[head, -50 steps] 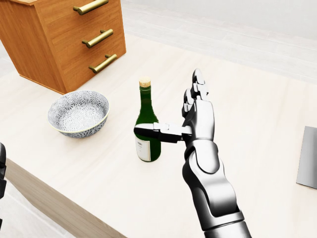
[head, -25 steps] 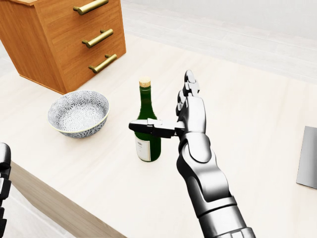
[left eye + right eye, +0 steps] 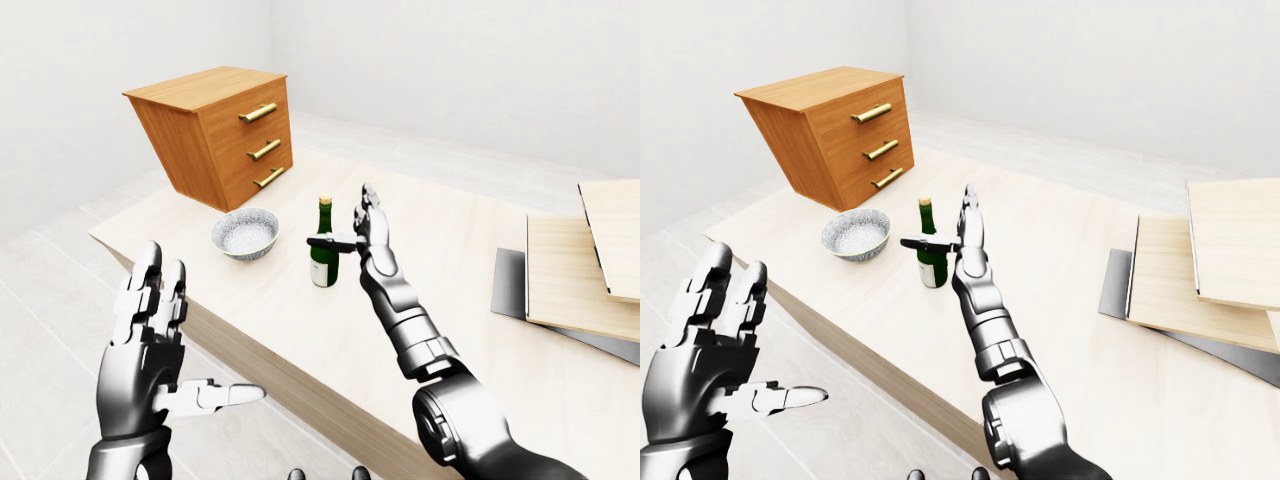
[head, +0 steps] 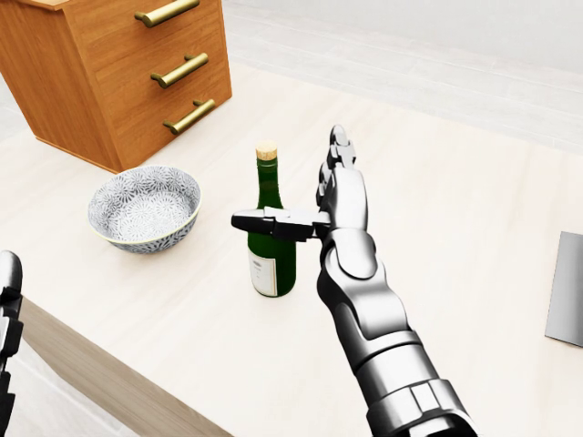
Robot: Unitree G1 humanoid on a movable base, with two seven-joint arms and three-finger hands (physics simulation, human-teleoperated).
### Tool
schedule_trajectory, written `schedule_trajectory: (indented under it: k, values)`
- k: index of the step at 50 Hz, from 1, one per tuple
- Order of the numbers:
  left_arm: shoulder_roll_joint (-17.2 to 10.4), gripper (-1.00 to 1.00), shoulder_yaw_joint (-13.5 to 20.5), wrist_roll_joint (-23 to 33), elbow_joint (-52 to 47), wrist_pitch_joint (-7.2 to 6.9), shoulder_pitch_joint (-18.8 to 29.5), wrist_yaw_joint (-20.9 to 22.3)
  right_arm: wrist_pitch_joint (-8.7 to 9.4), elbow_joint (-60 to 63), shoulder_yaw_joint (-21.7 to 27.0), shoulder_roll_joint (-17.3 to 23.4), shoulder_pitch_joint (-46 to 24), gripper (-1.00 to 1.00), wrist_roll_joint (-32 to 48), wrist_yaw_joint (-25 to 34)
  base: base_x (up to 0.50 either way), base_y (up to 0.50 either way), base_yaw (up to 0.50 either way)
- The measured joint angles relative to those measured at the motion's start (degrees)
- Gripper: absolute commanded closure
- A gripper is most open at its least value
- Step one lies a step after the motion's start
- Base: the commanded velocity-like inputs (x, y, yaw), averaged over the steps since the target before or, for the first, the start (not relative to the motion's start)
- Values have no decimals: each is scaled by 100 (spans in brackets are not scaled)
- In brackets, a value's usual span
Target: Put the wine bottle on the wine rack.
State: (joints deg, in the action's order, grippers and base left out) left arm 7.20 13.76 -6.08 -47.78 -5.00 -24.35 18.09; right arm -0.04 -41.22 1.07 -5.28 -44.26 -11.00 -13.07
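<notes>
A green wine bottle (image 4: 272, 264) with a cork and a white label stands upright on the pale wooden table (image 4: 474, 228). My right hand (image 4: 290, 182) is open right beside it. Its fingers (image 4: 339, 177) stand straight up just right of the bottle and its thumb (image 4: 270, 221) lies across the bottle's shoulder, hiding part of it. The fingers are not closed round the bottle. My left hand (image 3: 165, 340) is open and empty, low at the left, off the table. A stepped stack of light wooden boards (image 3: 585, 260) on a grey base at the right may be the rack.
A patterned bowl (image 4: 144, 208) sits on the table left of the bottle. A wooden drawer cabinet (image 4: 118, 64) with brass handles stands at the top left. The table's near edge (image 4: 100, 364) runs diagonally at the bottom left.
My right hand has moved left toward the bottle, and its thumb now reaches further across the bottle. My left hand has risen slightly at the bottom left edge.
</notes>
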Motion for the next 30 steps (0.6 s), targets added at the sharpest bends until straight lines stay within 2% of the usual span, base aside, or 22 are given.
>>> schedule_trajectory:
  k: [7, 12, 30]
  values:
    - [-17, -100, -30, 8, 2, 0, 0, -23, -144, -402, 43, 47, -245, -100, -11, 32, 0, 0, 0]
    - [-24, -100, -61, 19, -22, 0, -13, -43, -184, -588, 53, 81, -380, -100, 5, 50, 0, 0, 0]
    - [-30, -100, -172, 62, -48, 0, -104, -79, -51, -853, 4, 125, -658, -100, 218, 151, 0, 0, 0]
